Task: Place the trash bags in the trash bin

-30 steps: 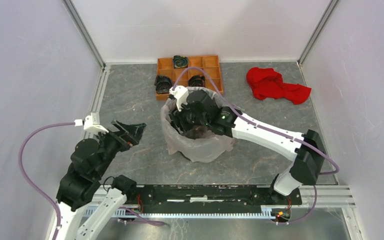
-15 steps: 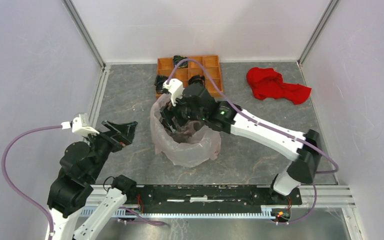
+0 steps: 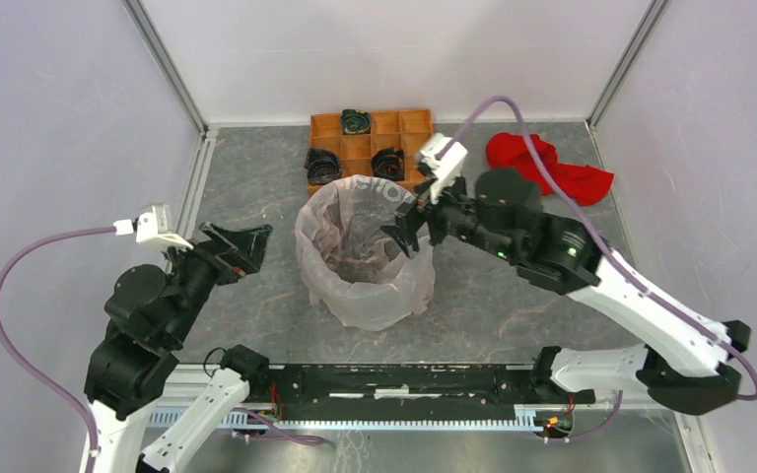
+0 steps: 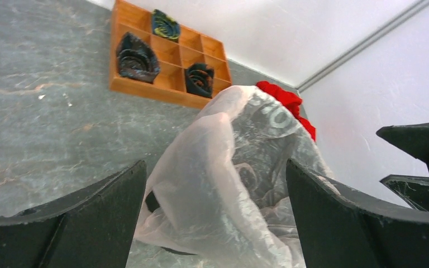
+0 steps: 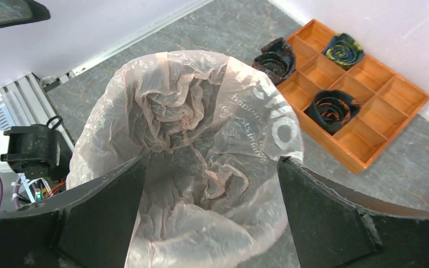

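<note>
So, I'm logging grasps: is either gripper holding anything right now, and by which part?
Nothing is held. The right gripper hangs open over the trash bag, and the left gripper is open too, off to the bag's side and apart from it.

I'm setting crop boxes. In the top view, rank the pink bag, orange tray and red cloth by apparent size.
1. pink bag
2. orange tray
3. red cloth, partly hidden behind the right arm, so its place is less sure

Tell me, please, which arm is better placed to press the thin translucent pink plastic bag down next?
Probably right: the right gripper, open, hangs at the bag's rim; the left gripper stands apart.
</note>
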Available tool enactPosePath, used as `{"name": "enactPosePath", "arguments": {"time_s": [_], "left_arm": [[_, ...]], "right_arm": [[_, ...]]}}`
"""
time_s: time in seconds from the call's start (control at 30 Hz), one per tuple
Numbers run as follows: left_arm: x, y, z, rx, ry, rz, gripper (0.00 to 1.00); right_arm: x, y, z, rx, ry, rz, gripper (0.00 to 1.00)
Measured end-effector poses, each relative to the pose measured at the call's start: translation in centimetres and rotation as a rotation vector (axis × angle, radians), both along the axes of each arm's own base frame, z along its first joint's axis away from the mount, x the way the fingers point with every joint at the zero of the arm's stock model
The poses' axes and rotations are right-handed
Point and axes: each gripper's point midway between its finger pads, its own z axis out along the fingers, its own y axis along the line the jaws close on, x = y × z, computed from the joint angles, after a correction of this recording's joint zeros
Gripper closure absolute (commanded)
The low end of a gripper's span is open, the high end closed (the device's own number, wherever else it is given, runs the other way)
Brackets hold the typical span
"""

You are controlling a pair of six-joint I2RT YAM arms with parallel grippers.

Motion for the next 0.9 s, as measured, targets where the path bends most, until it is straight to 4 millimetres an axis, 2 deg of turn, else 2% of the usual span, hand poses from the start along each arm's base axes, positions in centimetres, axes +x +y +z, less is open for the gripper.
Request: {"name": "enactPosePath", "arguments": {"time_s": [0.13, 0.23, 0.33, 0.5, 0.57, 0.63, 0.7, 0.8, 0.9], "left_arm": [[0.7, -1.9, 1.1, 0.013, -0.004, -0.086, 0.00], [2.0, -3.8, 0.1, 0.044, 0.048, -0.161, 0.04], [3.4, -5.2, -2.2, 0.077, 0.130, -0.207, 0.11], [3.6, -6.0, -8.2, 0.118, 0.271, -0.244, 0.21], [3.3, -5.9, -10.0, 0.130, 0.310, -0.243, 0.24], [3.1, -5.8, -10.8, 0.133, 0.323, -0.243, 0.25], [3.1, -5.9, -10.7, 0.129, 0.315, -0.248, 0.20], [2.9, -5.8, -10.4, 0.126, 0.305, -0.250, 0.04], [2.5, -5.6, -8.5, 0.117, 0.273, -0.250, 0.00]], "right_arm": [[-1.5, -3.2, 2.6, 0.060, -0.063, -0.014, 0.02], [-2.8, -5.8, 4.8, 0.122, -0.113, -0.025, 0.02], [-4.0, -8.5, 7.3, 0.202, -0.171, -0.043, 0.02], [-5.3, -11.8, 9.2, 0.287, -0.233, -0.078, 0.02], [-5.4, -12.3, 9.7, 0.306, -0.247, -0.087, 0.02], [-5.2, -12.1, 9.5, 0.300, -0.245, -0.090, 0.02], [-4.9, -11.6, 8.8, 0.280, -0.234, -0.089, 0.02], [-4.5, -10.8, 7.9, 0.249, -0.217, -0.088, 0.02], [-4.3, -10.6, 7.6, 0.238, -0.210, -0.088, 0.02]]}}
